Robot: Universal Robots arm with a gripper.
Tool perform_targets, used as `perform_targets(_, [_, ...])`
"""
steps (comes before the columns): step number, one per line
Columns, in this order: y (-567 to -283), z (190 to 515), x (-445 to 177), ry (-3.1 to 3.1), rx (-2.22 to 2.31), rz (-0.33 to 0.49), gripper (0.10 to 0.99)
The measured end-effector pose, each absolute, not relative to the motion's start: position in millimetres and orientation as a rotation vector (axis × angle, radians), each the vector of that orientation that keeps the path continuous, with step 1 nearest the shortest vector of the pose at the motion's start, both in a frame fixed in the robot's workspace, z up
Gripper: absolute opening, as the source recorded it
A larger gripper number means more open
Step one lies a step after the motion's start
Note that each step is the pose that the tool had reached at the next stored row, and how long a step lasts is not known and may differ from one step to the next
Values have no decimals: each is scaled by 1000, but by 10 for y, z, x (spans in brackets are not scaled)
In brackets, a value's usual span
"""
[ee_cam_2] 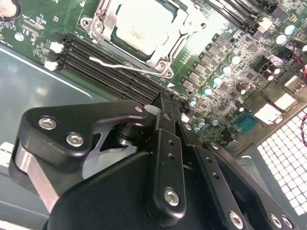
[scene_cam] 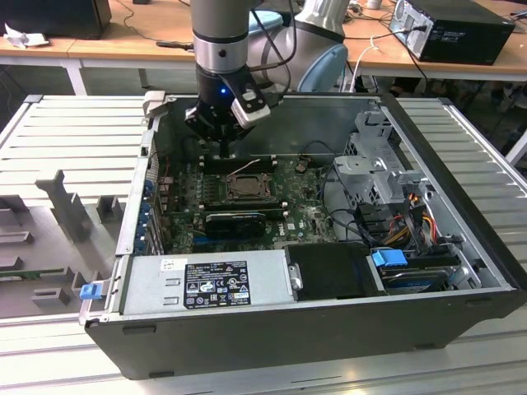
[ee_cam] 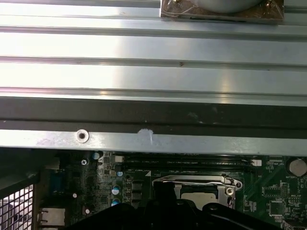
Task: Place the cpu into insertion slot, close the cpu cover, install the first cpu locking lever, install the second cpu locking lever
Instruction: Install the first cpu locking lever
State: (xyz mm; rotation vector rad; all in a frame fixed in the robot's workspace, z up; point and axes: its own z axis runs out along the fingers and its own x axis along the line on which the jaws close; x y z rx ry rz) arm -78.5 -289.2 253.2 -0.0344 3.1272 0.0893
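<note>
In the second wrist view the gripper (ee_cam_2: 165,103) filled the near ground, its black fingers drawn together to a narrow tip with nothing visible between them; it looked clenched and empty. Just beyond that tip ran the dark memory slots (ee_cam_2: 110,67), and past them the insertion slot (ee_cam_2: 139,33) on the green board (ee_cam_2: 38,28). The cpu (ee_cam_2: 136,26) lay flat in that slot, its pale top showing through the cut-out of the cpu cover (ee_cam_2: 163,48), which appeared folded down over it. A thin wire locking lever (ee_cam_2: 120,64) lay along the slot's near edge, its long axis running across the gripper's line of approach. In the exterior view the gripper (scene_cam: 224,141) hung above the slot's far side.
</note>
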Motion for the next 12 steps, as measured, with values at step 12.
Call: perform_targets(12, [-2892, 2527, -724, 3127, -35, 104, 106])
